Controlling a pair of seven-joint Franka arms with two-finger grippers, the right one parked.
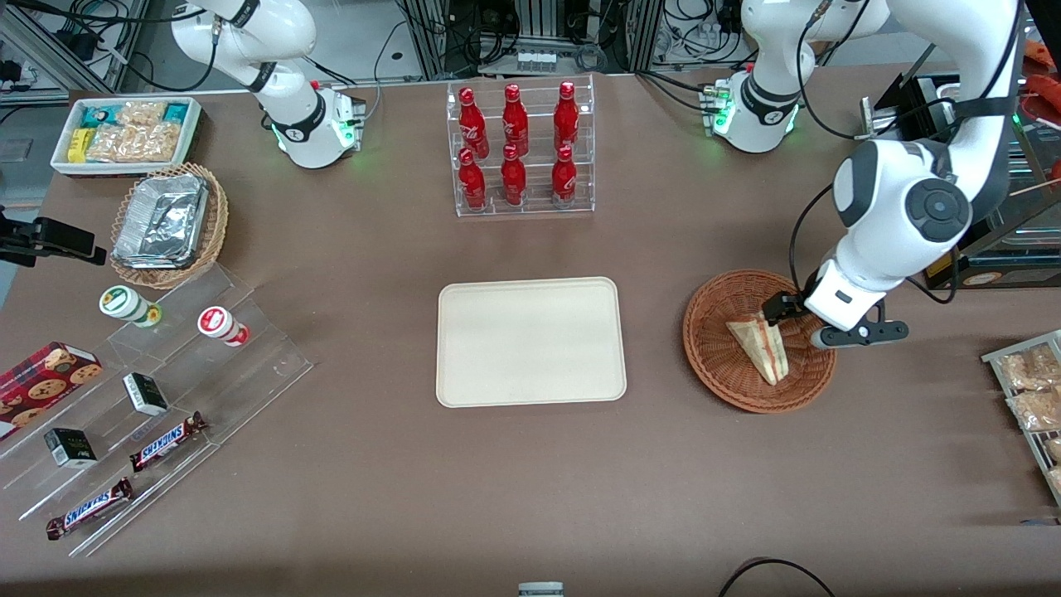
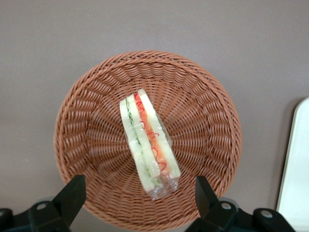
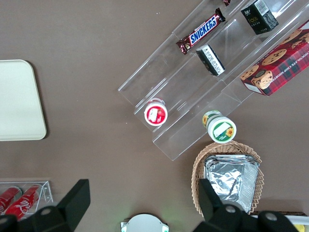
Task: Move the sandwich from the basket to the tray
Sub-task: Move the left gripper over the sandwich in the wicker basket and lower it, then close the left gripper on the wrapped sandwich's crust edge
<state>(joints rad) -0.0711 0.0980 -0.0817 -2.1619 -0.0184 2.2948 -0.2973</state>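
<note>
the sandwich (image 2: 147, 141) lies in the middle of the basket (image 2: 91, 96), cut edge up, and the gripper (image 2: 140, 195) hangs released above the basket with one finger to each side of it. the sandwich's long axis runs between the fingers, not across them, so i judge a straight descent should straddle it. the tray (image 1: 530, 341) lies near the basket, toward the parked arm's end.

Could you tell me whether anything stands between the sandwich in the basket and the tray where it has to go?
Nothing visible does. The sandwich lies alone in the basket, the open gripper hovers above it, and only bare tabletop separates the basket from the tray, which holds nothing.
</note>
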